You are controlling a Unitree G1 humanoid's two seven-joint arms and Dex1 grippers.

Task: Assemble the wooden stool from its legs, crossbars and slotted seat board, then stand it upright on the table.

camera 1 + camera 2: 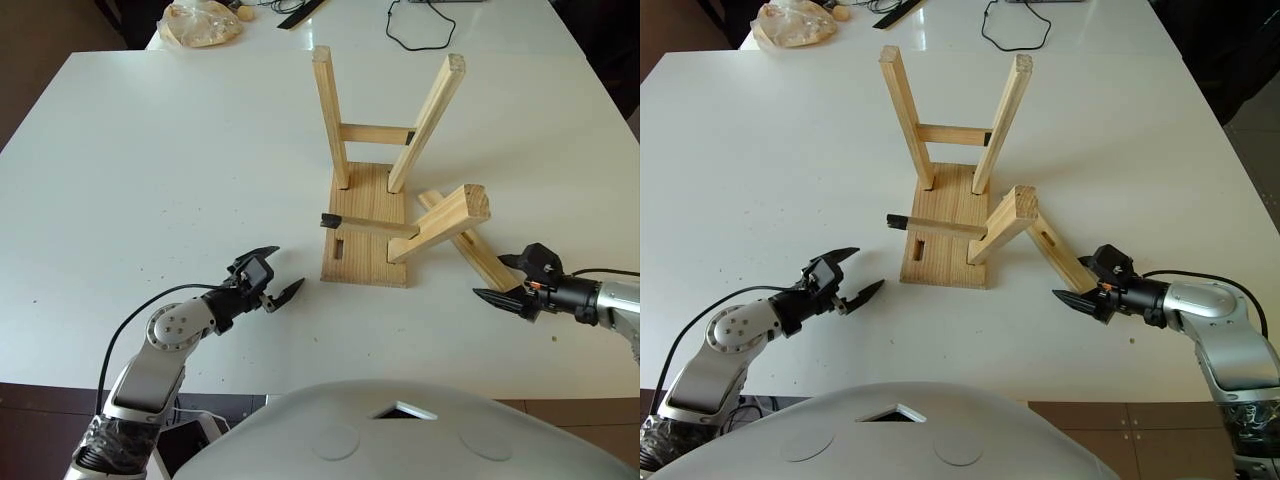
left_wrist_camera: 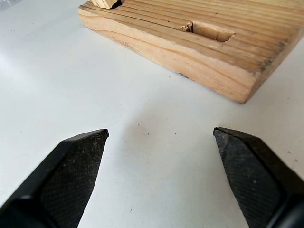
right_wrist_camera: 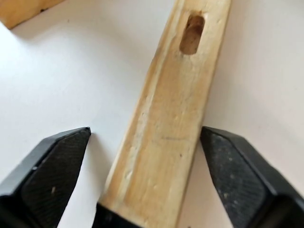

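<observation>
The slotted seat board point(image 1: 362, 205) lies flat on the white table. Two legs point(image 1: 331, 115) point(image 1: 428, 120) stand in its far slots, joined by a crossbar point(image 1: 375, 133). A third leg point(image 1: 445, 220) leans tilted at the board's right side, its crossbar point(image 1: 370, 226) pointing left over the board. The fourth leg point(image 1: 478, 254) lies on the table to the right. My right gripper point(image 1: 490, 276) is open, one finger on each side of that leg's point(image 3: 166, 118) near end. My left gripper point(image 1: 286, 268) is open and holds nothing, just short of the board's near-left corner point(image 2: 190, 52).
A plastic bag point(image 1: 203, 22) and black cables point(image 1: 410, 35) lie at the table's far edge. Bare table point(image 1: 150, 180) stretches to the left of the board. The near table edge runs close behind both grippers.
</observation>
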